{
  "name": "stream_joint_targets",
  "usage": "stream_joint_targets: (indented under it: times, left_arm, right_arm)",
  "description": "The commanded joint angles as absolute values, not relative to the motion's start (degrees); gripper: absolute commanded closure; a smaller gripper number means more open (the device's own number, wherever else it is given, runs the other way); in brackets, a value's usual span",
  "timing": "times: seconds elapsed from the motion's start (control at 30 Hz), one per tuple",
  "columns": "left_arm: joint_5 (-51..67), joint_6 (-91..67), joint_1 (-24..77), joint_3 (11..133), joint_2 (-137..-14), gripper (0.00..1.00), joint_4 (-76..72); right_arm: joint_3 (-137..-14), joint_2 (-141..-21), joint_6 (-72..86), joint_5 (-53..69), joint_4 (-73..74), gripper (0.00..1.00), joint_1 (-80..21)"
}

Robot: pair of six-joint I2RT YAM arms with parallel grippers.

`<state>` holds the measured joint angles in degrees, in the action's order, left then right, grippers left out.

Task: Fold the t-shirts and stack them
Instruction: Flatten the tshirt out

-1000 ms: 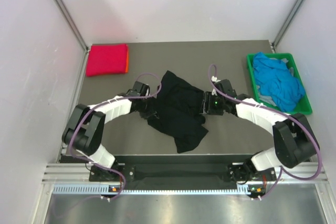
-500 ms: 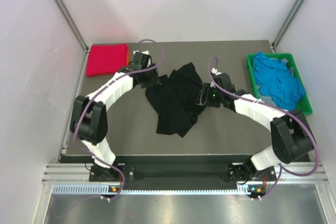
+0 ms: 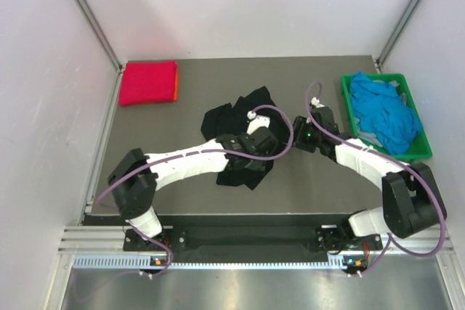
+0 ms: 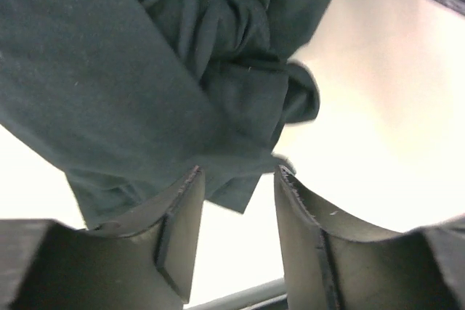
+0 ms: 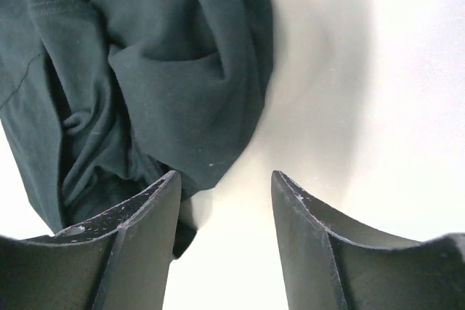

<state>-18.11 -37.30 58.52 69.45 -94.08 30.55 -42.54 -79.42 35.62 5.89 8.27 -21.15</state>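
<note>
My left arm (image 3: pixel 182 161) runs from its base at the near edge of the dark grey tabletop (image 3: pixel 327 186) out to the middle, and its wrist sits over the near right part of the crumpled black cloth t-shirt (image 3: pixel 232 117), hiding that part from above. In the left wrist view my left jaws stand apart. A low corner of the black cloth hangs in the gap between the two dark fingers (image 4: pixel 182 237), with pale, washed-out tabletop showing beneath it. Nothing is pinched that I can see. The cloth lies at the left finger's tip, but I cannot tell if it touches.

My right arm (image 3: pixel 363 157) bends in from the near right, its wrist just right of the shirt and pointing left at it. My right jaws are open on nothing, with bare bleached tabletop between them. Black folds fill the upper left of the right wrist view and pass out of sight behind the left finger (image 5: pixel 138 245).

The shirt is a bunched heap in the middle of the tabletop. I cannot make out sleeves, neck or any label.

Farther right, a green plastic crate (image 3: pixel 420 152) holds rumpled bright blue t-shirts (image 3: pixel 385 110); how many, I cannot tell. At the far left corner lies a folded magenta-red t-shirt (image 3: pixel 147 83), with only an orange sliver (image 3: pixel 176 86) showing along its right edge.
</note>
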Motion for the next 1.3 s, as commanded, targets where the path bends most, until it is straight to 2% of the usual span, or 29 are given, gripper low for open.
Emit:
stream_joint_targets:
  times: [0.0,0.33,0.53,0.7,0.9,1.13,1.27]
  left_arm:
    - [-27.41,-44.29,60.38,75.93,-97.9,0.52,36.02]
    - [-26.99,-54.84,64.95,80.86,-107.66,0.62,41.31]
    - [-29.09,-56.24,65.83,84.2,-111.79,0.59,45.78]
    - [-31.81,-57.13,65.83,84.46,-112.33,0.5,46.32]
    - [-34.19,-56.6,65.83,87.8,-115.22,0.49,48.95]
    - [-36.39,-55.46,65.83,88.94,-115.84,0.59,50.18]
    - [-36.39,-54.84,65.92,89.91,-115.05,0.79,52.29]
  right_arm:
    - [-41.22,-76.2,35.51,6.76,5.19,0.47,-19.69]
    - [-36.48,-73.48,35.42,9.14,2.81,0.47,-17.31]
    - [-35.34,-72.78,35.07,10.02,2.29,0.46,-16.52]
    - [-34.45,-72.34,34.72,10.98,1.85,0.47,-16.35]
    - [-34.01,-72.42,34.72,11.87,1.49,0.47,-16.26]
    - [-33.49,-73.21,34.63,12.13,0.7,0.47,-16.26]
    - [-33.84,-73.48,34.54,12.3,1.05,0.47,-16.26]
